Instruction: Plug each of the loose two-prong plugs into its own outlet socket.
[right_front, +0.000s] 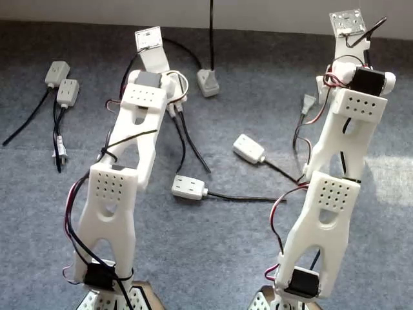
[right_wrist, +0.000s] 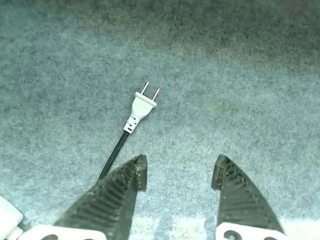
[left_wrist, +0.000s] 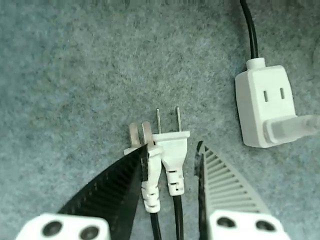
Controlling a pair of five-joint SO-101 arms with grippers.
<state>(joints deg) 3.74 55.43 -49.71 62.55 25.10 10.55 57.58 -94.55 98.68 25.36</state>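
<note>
Plug (left_wrist: 153, 172) lies partly hidden behind left tool's (left_wrist: 172, 147) black finger (left_wrist: 117, 185).

Grey carpet (right_front: 226, 258); bright patch (right_front: 390, 177) at right; perhaps a pale wall (right_front: 271, 10) behind.

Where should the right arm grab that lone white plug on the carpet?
Take the small white two-prong plug by its moulded body, probably down from above, fingers across its width. It lies flat, prongs pointing away from its black cord, so they stay free.
</note>
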